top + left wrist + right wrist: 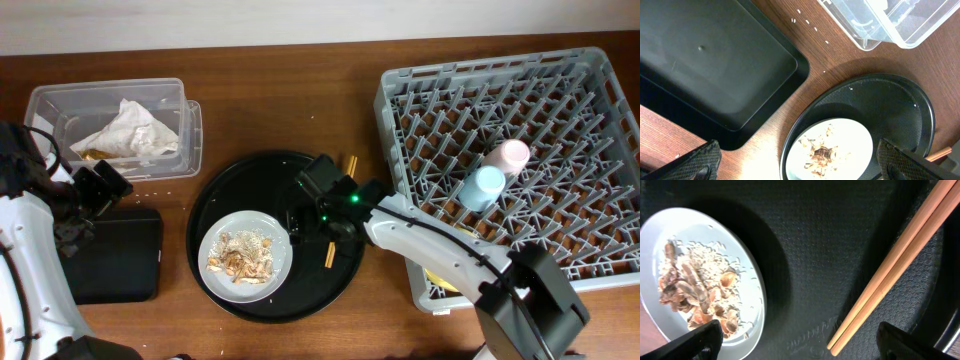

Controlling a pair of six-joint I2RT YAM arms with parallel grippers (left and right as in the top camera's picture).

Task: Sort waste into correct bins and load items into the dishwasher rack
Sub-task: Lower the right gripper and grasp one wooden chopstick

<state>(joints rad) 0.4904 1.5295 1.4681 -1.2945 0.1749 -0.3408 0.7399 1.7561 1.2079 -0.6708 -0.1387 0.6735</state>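
- Right fingers (695, 342) spread wide, gripping nothing, above the round black tray (830, 230); wooden chopsticks (890, 272) lie between them, and the grey-white plate (690, 225) of food scraps (695, 287) reaches under one finger.
- Left fingers (697, 162) likewise apart, empty, one near the shallow black tray (715, 65) corner.
- Pink cup (513, 155) and light-blue cup (482, 186) rest in the dishwasher rack (480, 62).

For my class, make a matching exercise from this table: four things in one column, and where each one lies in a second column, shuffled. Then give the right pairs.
Things
1. napkin
2. food scraps
3. chopsticks
4. blue cup

Places
A. on the plate
B. in the rack
C. in the clear box
D. on the round tray

Pairs: 1-C, 2-A, 3-D, 4-B
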